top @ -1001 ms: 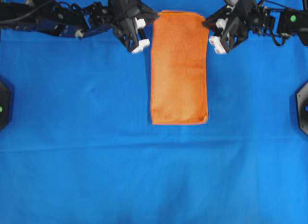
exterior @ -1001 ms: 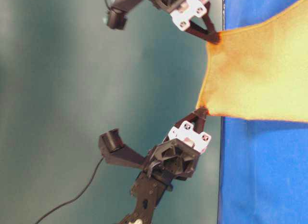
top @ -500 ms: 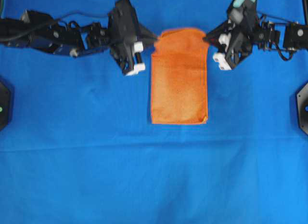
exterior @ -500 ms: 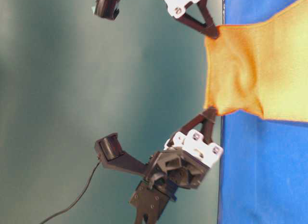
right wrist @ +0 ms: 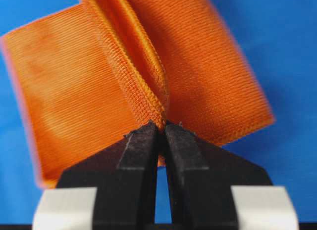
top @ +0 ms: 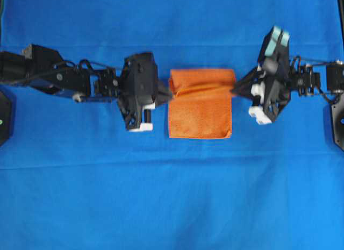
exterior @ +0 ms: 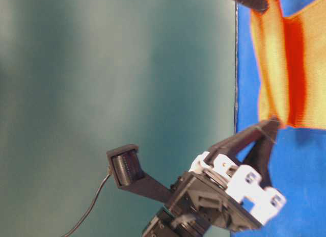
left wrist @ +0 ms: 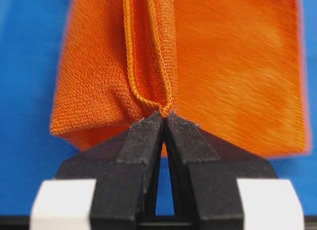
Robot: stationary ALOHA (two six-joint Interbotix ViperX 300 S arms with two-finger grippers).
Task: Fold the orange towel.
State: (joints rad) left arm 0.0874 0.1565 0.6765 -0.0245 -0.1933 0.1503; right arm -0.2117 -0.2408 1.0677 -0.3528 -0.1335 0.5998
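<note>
Left gripper (top: 167, 93): jaws pinched tight on a hemmed corner of the orange towel (top: 201, 105), at its left edge.
Right gripper (top: 235, 90): jaws likewise clenched on the hemmed corner at the towel's right edge.
Orange towel: folded over on itself, lying on the blue cloth (top: 172, 196) between the two arms, with the gripped edge forming a raised ridge across its upper part.
Wrist views: fingertips (left wrist: 148, 126) meet on the stitched hem in each.
</note>
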